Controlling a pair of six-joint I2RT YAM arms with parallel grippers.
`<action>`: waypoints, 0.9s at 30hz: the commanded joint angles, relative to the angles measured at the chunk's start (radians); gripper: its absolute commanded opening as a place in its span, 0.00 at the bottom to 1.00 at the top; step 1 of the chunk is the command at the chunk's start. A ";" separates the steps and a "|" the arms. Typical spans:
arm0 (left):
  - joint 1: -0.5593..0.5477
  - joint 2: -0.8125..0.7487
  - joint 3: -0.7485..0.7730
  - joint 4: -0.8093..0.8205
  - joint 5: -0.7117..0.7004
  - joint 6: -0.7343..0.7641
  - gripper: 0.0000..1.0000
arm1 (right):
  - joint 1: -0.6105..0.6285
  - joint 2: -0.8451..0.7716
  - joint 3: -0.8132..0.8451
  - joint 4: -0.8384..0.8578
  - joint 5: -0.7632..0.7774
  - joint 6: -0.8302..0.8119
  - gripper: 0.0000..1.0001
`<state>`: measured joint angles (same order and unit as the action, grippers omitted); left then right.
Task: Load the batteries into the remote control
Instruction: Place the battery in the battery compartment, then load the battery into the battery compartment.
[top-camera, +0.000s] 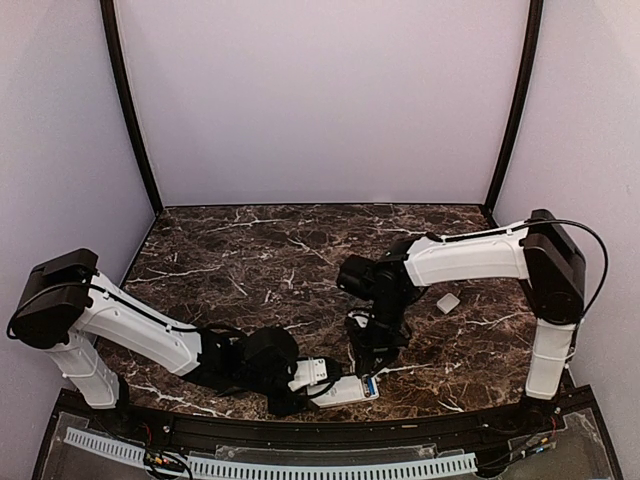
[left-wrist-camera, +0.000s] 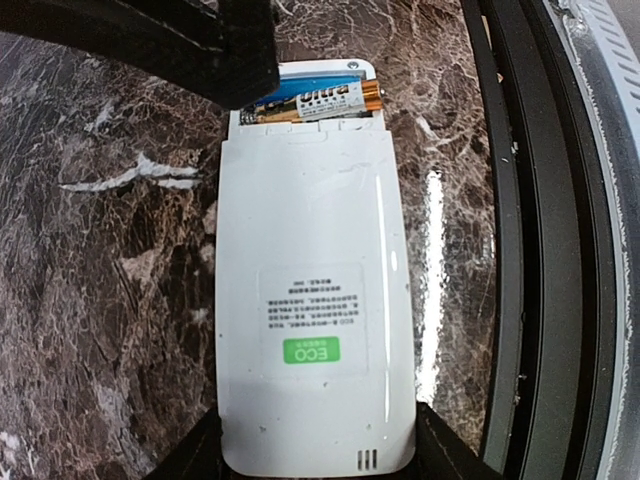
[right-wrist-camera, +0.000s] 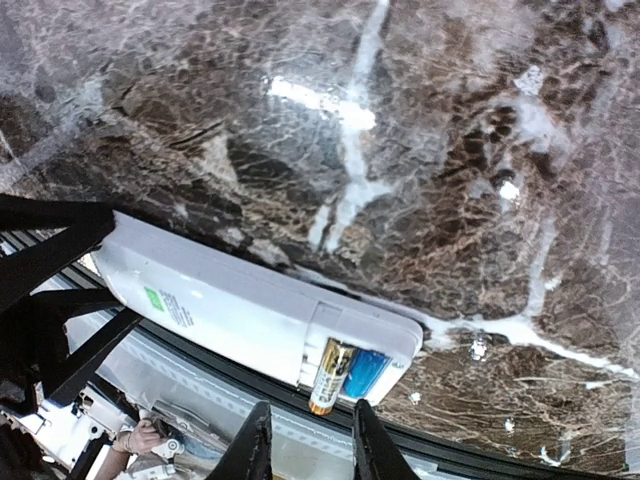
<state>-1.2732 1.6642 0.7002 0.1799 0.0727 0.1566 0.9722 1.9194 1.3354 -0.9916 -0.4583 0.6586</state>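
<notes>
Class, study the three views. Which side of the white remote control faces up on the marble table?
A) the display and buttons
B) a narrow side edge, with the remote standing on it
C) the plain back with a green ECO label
C: the remote control lies flat with its plain white back up; the green ECO label shows, and no display or buttons are in sight.

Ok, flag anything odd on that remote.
The remote control lies face down with its cover off. The battery showing at its end sits slightly askew. A small white piece, possibly that cover, lies apart.
</notes>
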 joint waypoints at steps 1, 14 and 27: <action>-0.003 -0.014 -0.028 -0.008 0.081 0.013 0.61 | -0.004 -0.076 -0.001 -0.022 0.034 -0.041 0.26; 0.015 -0.032 -0.057 0.019 0.105 0.024 0.73 | 0.061 -0.549 -0.358 0.567 0.071 -0.449 0.29; 0.015 -0.008 -0.083 0.146 0.055 -0.053 0.69 | 0.181 -0.619 -0.542 0.627 0.105 -1.165 0.32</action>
<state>-1.2602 1.6547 0.6441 0.2714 0.1402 0.1314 1.1114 1.2343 0.7616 -0.3141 -0.4107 -0.2413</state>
